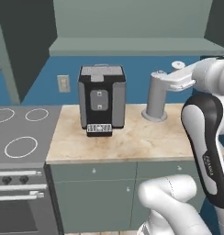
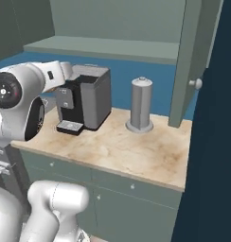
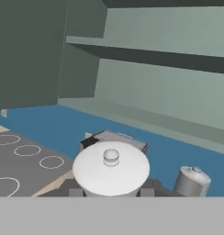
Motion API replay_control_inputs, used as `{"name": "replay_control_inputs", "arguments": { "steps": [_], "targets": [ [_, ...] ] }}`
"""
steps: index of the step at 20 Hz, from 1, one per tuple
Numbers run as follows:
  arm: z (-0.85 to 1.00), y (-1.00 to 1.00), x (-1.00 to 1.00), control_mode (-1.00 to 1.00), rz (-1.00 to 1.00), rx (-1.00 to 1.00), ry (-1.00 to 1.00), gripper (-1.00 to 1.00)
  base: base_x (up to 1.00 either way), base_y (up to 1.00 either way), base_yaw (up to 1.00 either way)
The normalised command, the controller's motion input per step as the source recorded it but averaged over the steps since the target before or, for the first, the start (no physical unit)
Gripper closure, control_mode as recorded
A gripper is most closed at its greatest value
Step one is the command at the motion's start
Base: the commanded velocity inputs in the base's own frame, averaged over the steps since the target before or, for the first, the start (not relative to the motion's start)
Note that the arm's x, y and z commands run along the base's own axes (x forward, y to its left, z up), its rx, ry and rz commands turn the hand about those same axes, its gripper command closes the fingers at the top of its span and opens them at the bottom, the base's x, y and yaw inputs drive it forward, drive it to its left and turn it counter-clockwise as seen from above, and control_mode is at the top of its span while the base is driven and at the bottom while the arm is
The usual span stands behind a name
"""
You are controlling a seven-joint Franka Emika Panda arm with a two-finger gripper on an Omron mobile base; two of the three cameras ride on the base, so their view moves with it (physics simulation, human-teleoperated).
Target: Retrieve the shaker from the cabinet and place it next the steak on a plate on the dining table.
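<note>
In the hand view the shaker (image 3: 111, 169) sits right in front of the camera, seen from above as a pale round top with a small knob. My gripper (image 3: 111, 191) is shut on it, one dark fingertip on each side of it. Beyond it is the cabinet (image 3: 159, 87), a grey-green wall recess with flat shelves, also seen above the counter as the cabinet (image 1: 132, 45) and the cabinet (image 2: 105, 47). My hand is held up in front of the recess, above the counter. The steak, the plate and the dining table are out of view.
A black and grey coffee machine (image 1: 101, 98) (image 2: 84, 97) and a grey canister (image 1: 156, 98) (image 2: 141, 105) stand on the beige counter (image 1: 127, 142). A stove (image 1: 17, 135) is to the left. Open cabinet doors hang at the left (image 1: 22, 41) and at the right (image 2: 193, 61).
</note>
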Motion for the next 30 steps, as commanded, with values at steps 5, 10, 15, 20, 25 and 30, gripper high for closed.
{"name": "replay_control_inputs", "arguments": {
  "steps": [5,10,15,20,25,30],
  "targets": [
    [0.0,0.0,0.0,1.0,0.0,0.0,0.0,1.0,-0.22,0.0,0.39],
    [0.0,0.0,0.0,1.0,0.0,0.0,0.0,1.0,-0.41,0.03,0.52],
    [0.0,0.0,0.0,1.0,0.0,0.0,0.0,1.0,-0.51,0.27,0.68],
    [0.0,0.0,0.0,1.0,0.0,0.0,0.0,1.0,-0.53,0.35,0.65],
    [0.0,0.0,0.0,1.0,0.0,0.0,0.0,1.0,-0.39,0.41,0.58],
    [0.0,0.0,0.0,1.0,0.0,0.0,0.0,1.0,-0.32,0.3,0.5]
  ]
}}
